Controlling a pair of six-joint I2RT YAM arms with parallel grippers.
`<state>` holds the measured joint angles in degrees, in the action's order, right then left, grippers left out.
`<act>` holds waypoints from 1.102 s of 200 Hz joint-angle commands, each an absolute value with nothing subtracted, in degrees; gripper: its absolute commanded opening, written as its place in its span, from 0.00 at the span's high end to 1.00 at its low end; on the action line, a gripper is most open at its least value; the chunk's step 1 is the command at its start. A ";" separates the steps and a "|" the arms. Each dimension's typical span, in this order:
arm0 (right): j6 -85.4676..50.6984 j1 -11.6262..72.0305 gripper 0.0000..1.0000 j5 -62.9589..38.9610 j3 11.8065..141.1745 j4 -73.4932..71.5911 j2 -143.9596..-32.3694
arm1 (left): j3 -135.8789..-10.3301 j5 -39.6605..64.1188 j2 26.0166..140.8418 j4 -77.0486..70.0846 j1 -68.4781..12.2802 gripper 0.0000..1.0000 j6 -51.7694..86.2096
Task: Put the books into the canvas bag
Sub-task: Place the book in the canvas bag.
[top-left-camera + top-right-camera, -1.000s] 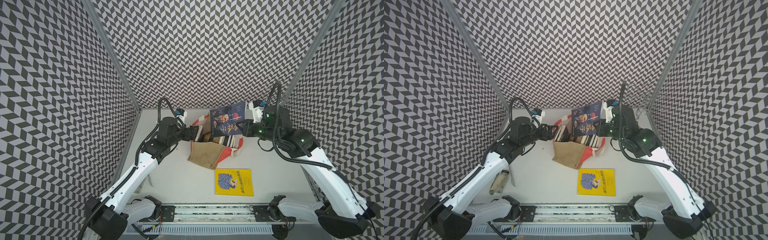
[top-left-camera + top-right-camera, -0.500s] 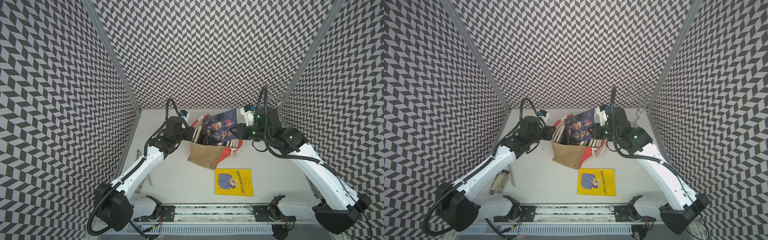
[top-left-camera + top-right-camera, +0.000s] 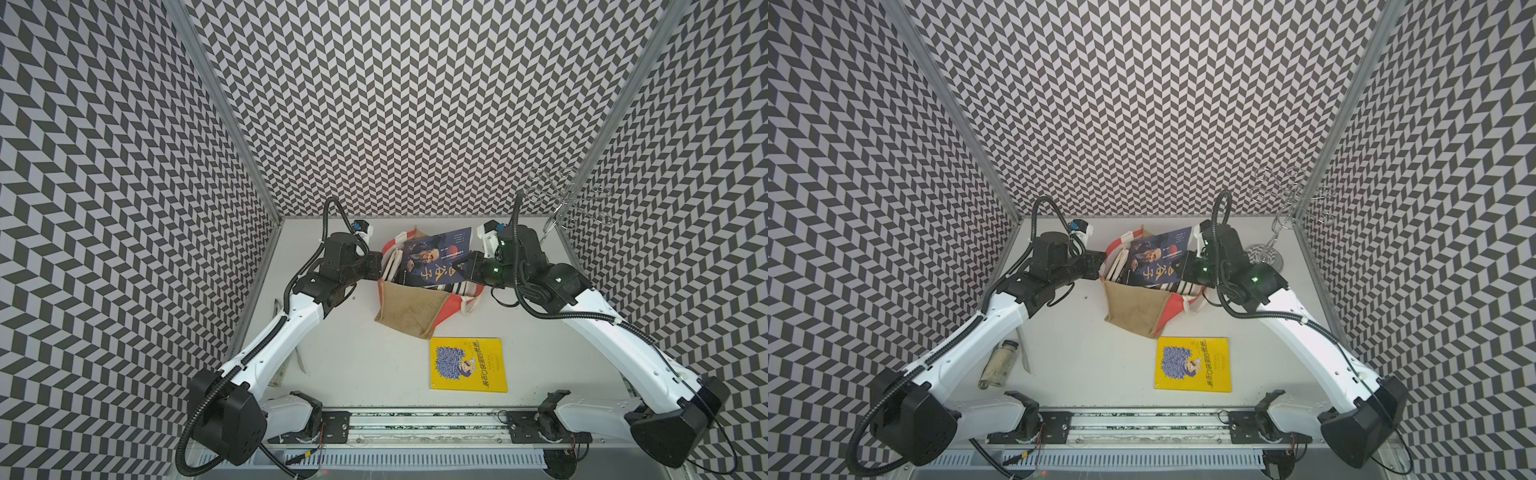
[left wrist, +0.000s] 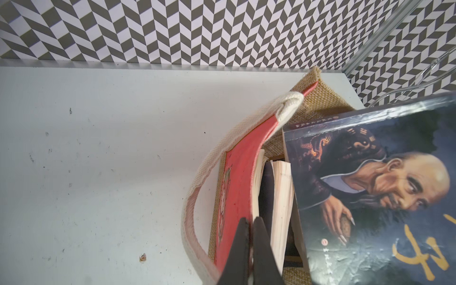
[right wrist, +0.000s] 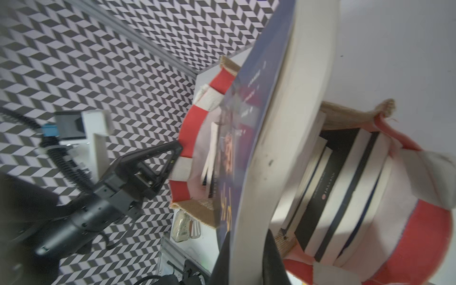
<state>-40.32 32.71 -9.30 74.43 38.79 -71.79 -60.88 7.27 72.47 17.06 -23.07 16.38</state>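
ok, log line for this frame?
left gripper: shut on canvas bag rim | right gripper: holds navy book over bag | yellow book: on table

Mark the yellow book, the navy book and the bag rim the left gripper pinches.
yellow book [image 3: 468, 364], top view, cover centre
navy book [image 3: 1156, 258], top view, front cover
bag rim [image 4: 237, 182], left wrist view, red trim

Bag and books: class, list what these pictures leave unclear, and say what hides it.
- How many books sit in the bag: in both top views the navy book covers them.
- The yellow book title: too small in both top views.
- Right tool: right wrist view cuts it off at the edge.
- Bag's lettering: not visible from any view.
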 commanded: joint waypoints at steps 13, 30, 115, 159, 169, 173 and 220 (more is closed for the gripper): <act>-42.60 33.11 1.00 -0.10 73.93 41.00 -68.93 | -59.86 7.96 71.34 15.68 -22.12 1.00 16.61; -42.37 33.09 1.00 -0.27 73.97 40.88 -69.21 | -59.88 8.75 71.63 15.39 -21.97 1.00 16.87; -40.87 33.14 1.00 8.69 74.57 47.90 -67.10 | -60.06 9.19 72.13 15.45 -21.49 1.00 16.96; -39.19 32.87 0.98 10.35 74.64 48.12 -65.90 | -60.37 9.18 72.29 15.74 -21.27 1.00 16.83; -38.56 32.87 0.98 9.73 75.16 48.08 -66.37 | -60.36 9.20 72.28 15.76 -21.29 1.00 16.86; -38.52 32.87 0.98 9.63 75.26 48.11 -66.44 | -60.38 9.24 72.30 15.69 -21.28 1.00 16.80; -36.44 34.21 0.98 3.11 78.08 45.55 -71.57 | -60.38 10.14 72.63 15.16 -21.22 1.00 17.05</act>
<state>-38.96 33.28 4.45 74.89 47.35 -68.07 -60.55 10.24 72.38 16.34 -22.02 17.26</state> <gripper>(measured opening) 0.129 0.048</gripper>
